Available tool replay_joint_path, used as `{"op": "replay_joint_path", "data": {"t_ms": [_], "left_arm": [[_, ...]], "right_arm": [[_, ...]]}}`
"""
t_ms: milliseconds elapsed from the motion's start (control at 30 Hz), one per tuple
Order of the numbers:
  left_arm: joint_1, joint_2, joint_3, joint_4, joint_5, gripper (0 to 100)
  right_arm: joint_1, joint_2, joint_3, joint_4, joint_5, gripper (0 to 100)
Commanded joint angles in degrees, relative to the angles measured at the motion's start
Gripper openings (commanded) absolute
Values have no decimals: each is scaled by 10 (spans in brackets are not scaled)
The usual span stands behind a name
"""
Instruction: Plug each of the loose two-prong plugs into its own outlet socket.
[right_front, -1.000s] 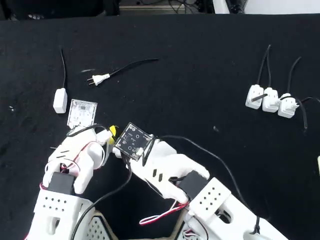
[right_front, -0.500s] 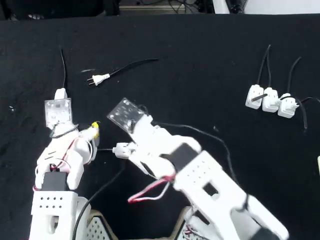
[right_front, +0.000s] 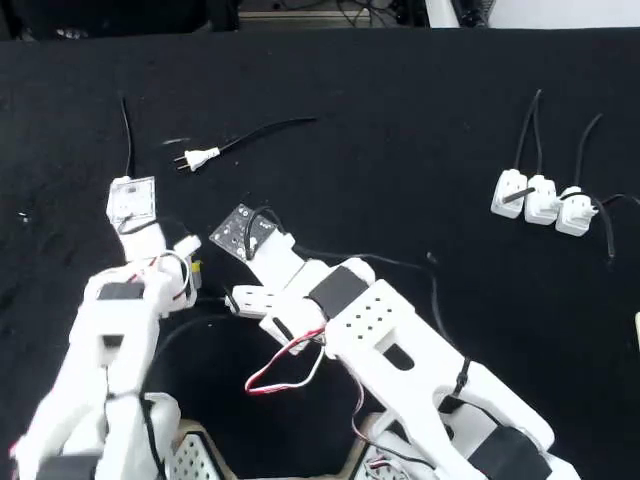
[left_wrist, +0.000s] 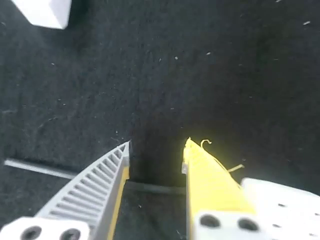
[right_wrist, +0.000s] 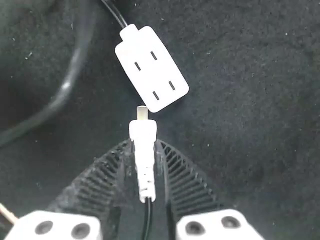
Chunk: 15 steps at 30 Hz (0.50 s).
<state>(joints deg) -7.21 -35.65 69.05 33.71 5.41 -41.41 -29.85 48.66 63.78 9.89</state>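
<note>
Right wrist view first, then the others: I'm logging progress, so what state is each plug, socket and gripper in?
held two-prong plug: gripped, prongs outside the slots.
right gripper: shut on the held two-prong plug.
outlet socket: face up, all slots empty.
left gripper: open, holding nothing.
loose plug: lying unplugged.
three far sockets: plugged or not, cannot tell.

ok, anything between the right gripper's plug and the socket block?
Nothing. Right wrist view: the plug in the right gripper points at the socket block, at most a sliver of bare cloth between.
</note>
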Motion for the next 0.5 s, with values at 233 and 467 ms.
{"op": "replay_joint_path", "data": {"t_ms": [233,467], "left_arm": [[22,193,-132,0,7,178],[25,194,-130,4,5,177]], "right_arm": [[9,1,35,-73,-4,10],[10,1,44,-80,-4,10]]}}
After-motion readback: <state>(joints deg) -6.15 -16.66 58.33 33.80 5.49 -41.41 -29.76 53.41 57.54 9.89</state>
